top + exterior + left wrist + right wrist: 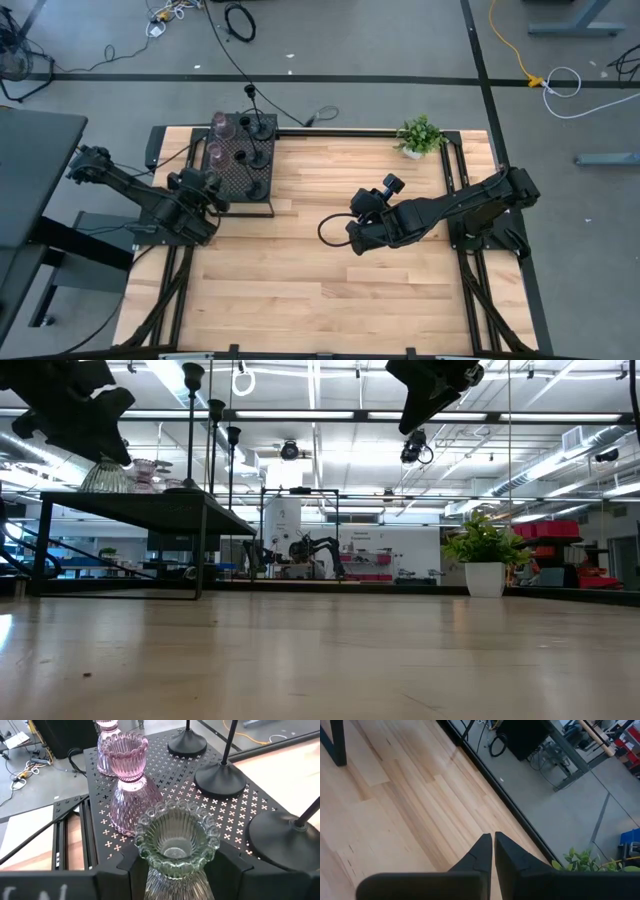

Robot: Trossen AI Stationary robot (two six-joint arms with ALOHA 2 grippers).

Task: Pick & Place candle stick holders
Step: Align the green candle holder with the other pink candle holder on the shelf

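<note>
Setting my left gripper (175, 870) with its jaws parted around the pale-green glass holder (174, 845) on the mesh box's (235, 820) near-left corner, beside the pink goblets (131, 780), while my right gripper (493, 851) hovers pinched empty mid-table.

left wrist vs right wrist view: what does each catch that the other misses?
Only left wrist: a clear-greenish ribbed glass holder between the left end effector fingers, standing on the black mesh stand; two pinkish glass holders behind it; three black round bases.

Only right wrist: the right end effector shut and empty above bare tabletop; green plant leaves.

Shared: wooden tabletop, floor beyond the table's edge.
</note>
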